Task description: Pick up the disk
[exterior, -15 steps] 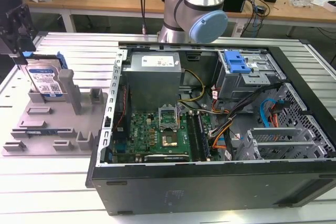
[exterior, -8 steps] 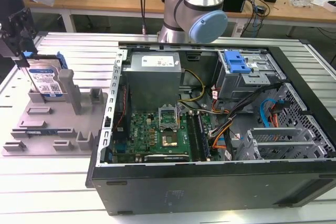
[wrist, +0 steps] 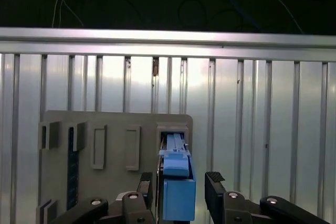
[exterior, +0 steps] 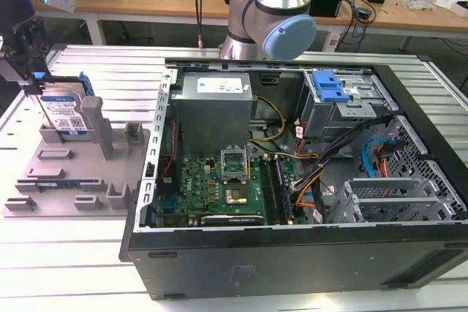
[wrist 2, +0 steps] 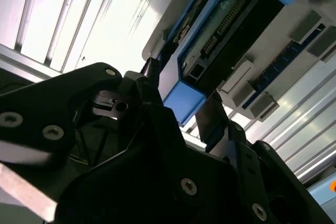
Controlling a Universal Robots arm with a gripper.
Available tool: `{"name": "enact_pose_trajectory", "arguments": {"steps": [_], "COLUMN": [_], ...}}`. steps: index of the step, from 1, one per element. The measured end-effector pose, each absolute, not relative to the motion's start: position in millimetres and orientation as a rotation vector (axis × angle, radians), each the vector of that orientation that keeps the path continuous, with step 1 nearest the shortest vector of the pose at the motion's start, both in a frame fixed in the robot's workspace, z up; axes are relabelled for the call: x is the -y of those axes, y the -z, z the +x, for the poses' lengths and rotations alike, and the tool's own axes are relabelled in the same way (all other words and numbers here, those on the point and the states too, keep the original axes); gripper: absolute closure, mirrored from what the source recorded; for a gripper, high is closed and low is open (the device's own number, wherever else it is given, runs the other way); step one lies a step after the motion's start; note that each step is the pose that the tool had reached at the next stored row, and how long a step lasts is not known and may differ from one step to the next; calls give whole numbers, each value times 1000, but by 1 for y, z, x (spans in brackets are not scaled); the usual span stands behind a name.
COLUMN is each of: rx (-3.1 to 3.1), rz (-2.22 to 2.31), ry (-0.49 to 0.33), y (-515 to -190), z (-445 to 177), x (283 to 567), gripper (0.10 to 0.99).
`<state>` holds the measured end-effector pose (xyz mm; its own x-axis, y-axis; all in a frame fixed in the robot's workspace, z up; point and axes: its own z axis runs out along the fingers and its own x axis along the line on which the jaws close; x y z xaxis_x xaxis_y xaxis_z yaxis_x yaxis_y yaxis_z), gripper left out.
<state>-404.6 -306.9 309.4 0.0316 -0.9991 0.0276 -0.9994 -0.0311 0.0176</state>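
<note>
The disk (exterior: 67,113) stands on edge in a slot at the back of the grey fixture plate (exterior: 77,177), at the exterior view's left. Its silver face, white-and-blue label and blue side rail are visible. My gripper (exterior: 38,87) hangs over the disk's top edge. In the first wrist view the disk's blue rail (wrist: 178,195) sits between my two black fingers (wrist: 214,186), with a gap on either side. The second wrist view shows the same blue rail end (wrist 2: 184,102) between the fingers (wrist 2: 211,116). The gripper (wrist: 180,188) is open and holds nothing.
An open computer case (exterior: 292,268) lies to the exterior view's right of the fixture plate, with a blue drive-bay bracket (exterior: 329,89) inside. The arm's base (exterior: 270,12) rises behind the case. The plate's upright posts (exterior: 104,137) stand close to the disk. A ribbed metal table (exterior: 88,253) lies underneath.
</note>
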Motion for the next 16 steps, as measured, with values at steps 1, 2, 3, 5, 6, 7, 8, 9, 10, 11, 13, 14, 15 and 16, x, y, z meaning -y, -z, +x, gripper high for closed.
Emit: {"name": "enact_pose_trajectory", "arguments": {"steps": [1, 2, 3, 5, 6, 7, 8, 9, 10, 11, 13, 14, 15, 16], "rx": [2164, 2164, 2164, 2164, 2164, 2164, 2164, 2164, 2164, 2164, 2164, 2164, 2164, 2164], "rz": [2233, 2233, 2233, 2233, 2233, 2233, 2233, 2233, 2233, 2233, 2233, 2233, 2233, 2233], "ry": [-12, -12, -12, -12, -12, -12, -12, -12, -12, -12, -11, -11, -12, -11], "y": [-309, -309, -309, -308, -308, -308, -308, -308, -308, -307, -307, -307, -306, -306], "z": [-405, -405, -405, -405, -405, -404, -404, -404, -403, -403, -403, -403, -403, -403], "x": [307, 307, 307, 308, 308, 309, 310, 311, 312, 312, 312, 312, 312, 312], "gripper": [569, 569, 569, 569, 569, 569, 569, 569, 569, 569, 569, 569, 569, 569]}}
